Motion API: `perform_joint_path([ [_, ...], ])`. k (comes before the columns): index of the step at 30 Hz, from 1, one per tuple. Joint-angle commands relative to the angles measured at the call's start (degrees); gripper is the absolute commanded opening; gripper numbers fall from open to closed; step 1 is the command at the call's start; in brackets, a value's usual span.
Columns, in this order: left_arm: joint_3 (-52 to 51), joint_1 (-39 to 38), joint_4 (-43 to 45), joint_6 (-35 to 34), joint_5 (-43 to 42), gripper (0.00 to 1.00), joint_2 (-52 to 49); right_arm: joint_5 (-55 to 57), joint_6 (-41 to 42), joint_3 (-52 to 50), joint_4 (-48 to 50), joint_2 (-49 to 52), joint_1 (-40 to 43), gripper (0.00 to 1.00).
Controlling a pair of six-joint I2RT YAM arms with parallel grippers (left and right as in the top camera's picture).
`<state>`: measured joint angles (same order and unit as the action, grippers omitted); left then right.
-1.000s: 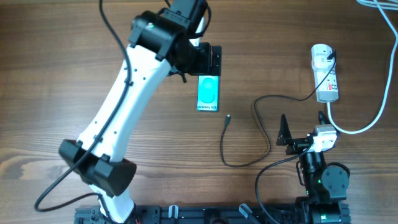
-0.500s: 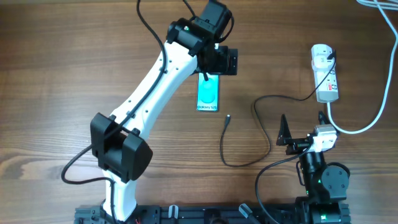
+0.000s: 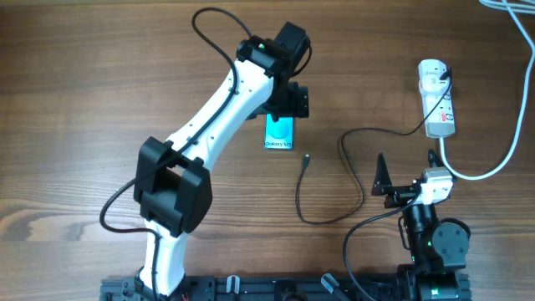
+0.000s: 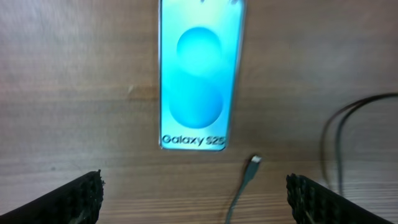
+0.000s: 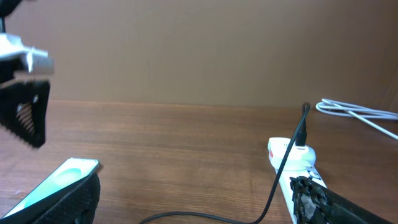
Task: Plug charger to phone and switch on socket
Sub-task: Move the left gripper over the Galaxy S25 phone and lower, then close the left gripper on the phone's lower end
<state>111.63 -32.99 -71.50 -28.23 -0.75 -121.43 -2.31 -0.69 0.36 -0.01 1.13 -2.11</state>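
Observation:
The phone (image 3: 279, 134) lies flat on the wood, its cyan screen lit and "Galaxy" text at its near edge; it also shows in the wrist views (image 4: 200, 81) (image 5: 55, 179). My left gripper (image 3: 287, 105) hovers over the phone's far end, open (image 4: 196, 200), nothing between its fingers. The charger's small plug tip (image 3: 307, 159) (image 4: 254, 163) lies loose just right of the phone's near corner. Its thin black cable (image 3: 361, 196) loops across to a black plug in the white socket (image 3: 436, 99) (image 5: 292, 158). My right gripper (image 3: 408, 170) rests open (image 5: 199, 205) at the near right, apart from everything.
A thicker white cord (image 3: 489, 171) (image 5: 360, 112) curves from the socket off the far right. The black cable (image 5: 273, 193) crosses between my right fingers and the socket. The left arm's white link (image 3: 209, 134) spans the table's left half.
The left arm has swung right and its gripper has come down over the phone's far end. The right arm, charger and socket have not moved.

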Motion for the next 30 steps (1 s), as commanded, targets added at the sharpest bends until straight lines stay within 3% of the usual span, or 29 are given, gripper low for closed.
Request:
perform_joint_path([
  [1, 1.57, 0.15, 2.23, -0.96, 2.97, 0.99, -2.14, 0.39, 0.72, -0.09, 0.15, -0.33, -0.28, 1.00],
  [10, 1.16, 0.11, 10.54, 4.46, 3.87, 1.00, -9.01, 0.39, 0.72, -0.09, 0.15, -0.33, -0.28, 1.00],
  [17, 0.74, 0.11, 11.28, 3.98, 8.09, 1.00, -10.21, 0.39, 0.72, -0.09, 0.15, -0.33, -0.28, 1.00],
  [21, 0.74, -0.02, 11.10, 0.92, 7.89, 1.00, -11.56, 0.39, 0.74, -0.09, 0.15, -0.33, -0.28, 1.00],
  [30, 0.70, -1.46, 10.86, 0.90, 7.89, 1.00, -13.20, 0.39, 0.72, -0.09, 0.15, -0.33, -0.28, 1.00],
])
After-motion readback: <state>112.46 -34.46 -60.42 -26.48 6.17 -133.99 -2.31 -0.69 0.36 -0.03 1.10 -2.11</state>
